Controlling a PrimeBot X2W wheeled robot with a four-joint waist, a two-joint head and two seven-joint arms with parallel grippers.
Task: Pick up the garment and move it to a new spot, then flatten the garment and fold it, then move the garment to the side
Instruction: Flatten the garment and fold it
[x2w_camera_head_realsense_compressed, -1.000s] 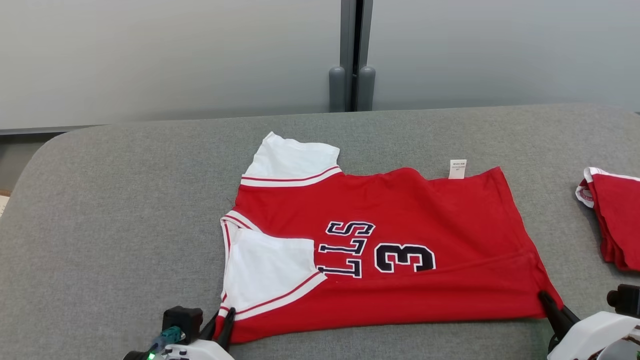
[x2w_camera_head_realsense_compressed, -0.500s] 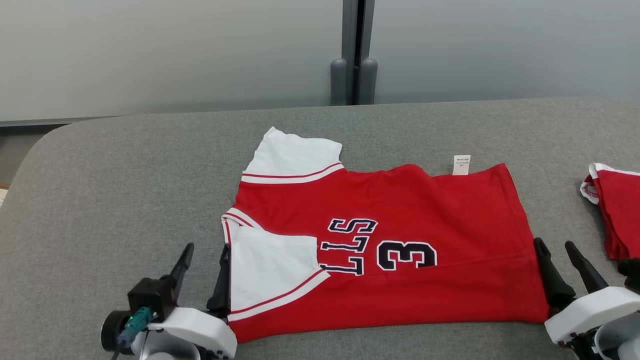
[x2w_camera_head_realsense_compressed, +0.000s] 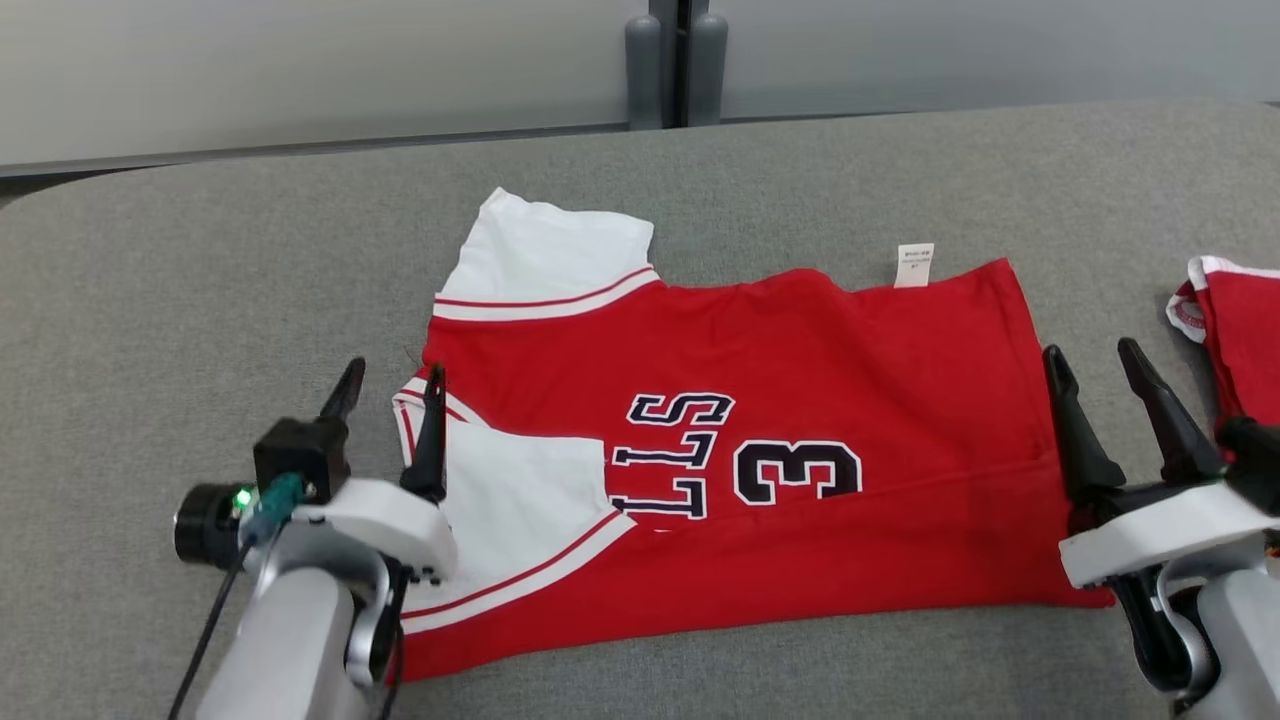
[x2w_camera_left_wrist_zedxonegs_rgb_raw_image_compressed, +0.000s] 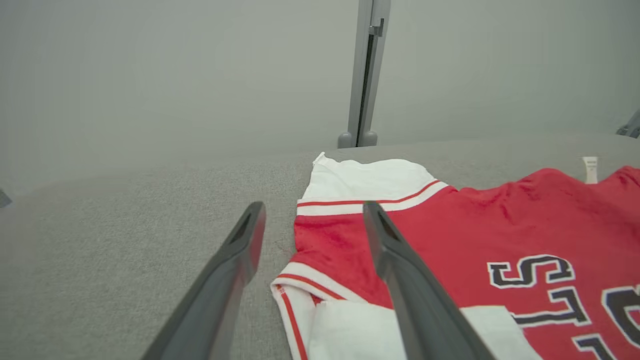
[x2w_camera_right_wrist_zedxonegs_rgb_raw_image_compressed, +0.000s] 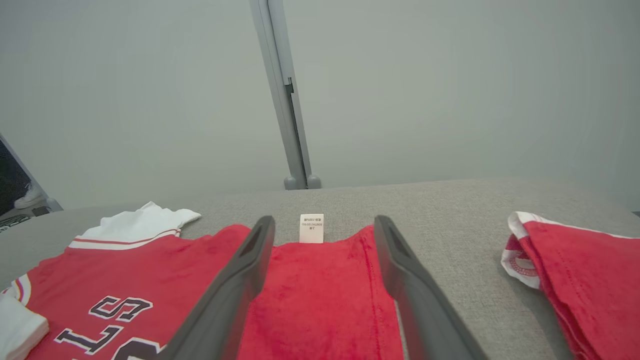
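Garment (x2w_camera_head_realsense_compressed: 800, 370), a red shirt with white sleeves, is laid flat near the middle of the gray padded surface (x2w_camera_head_realsense_compressed: 200, 280), collar toward the robot's left and hem toward its right. A second red shirt (x2w_camera_head_realsense_compressed: 1245, 350) is seen folded at the right edge, apart from the first.

The left gripper (x2w_camera_head_realsense_compressed: 393, 372) is held wide open with nothing in it, one finger over the collar edge and the other over the bare surface. The right gripper (x2w_camera_head_realsense_compressed: 1090, 350) is also wide open and empty, astride the hem edge.

The near sleeve (x2w_camera_head_realsense_compressed: 520, 500) is turned inward on the body, so the folding step is judged to be in hand. The far sleeve (x2w_camera_head_realsense_compressed: 545, 250) and the small white label (x2w_camera_head_realsense_compressed: 914, 265) are not yet folded in. For the next move, the far edge probably must be reached, pinched at both ends and brought evenly toward the near side.
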